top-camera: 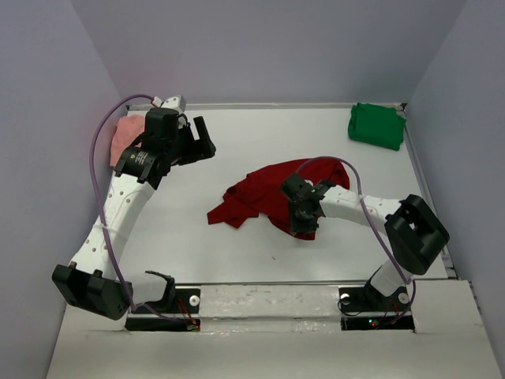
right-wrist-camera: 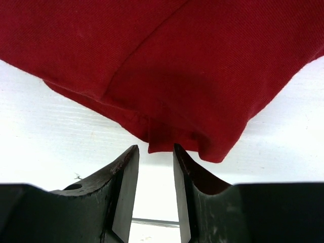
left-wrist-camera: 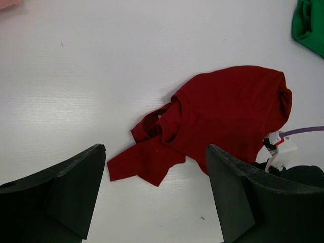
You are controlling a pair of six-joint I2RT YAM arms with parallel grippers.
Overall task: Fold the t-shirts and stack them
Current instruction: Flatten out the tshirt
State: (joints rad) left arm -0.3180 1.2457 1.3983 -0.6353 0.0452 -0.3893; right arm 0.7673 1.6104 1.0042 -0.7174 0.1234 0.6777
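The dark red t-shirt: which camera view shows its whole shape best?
The left wrist view: the dark red t-shirt lies crumpled on the table, almost wholly visible. In the top external view, the right arm covers part of it. The right wrist view shows only a hem edge, very close.

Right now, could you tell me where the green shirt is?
In the top view the green shirt lies in the far right corner of the table, beyond the red shirt.
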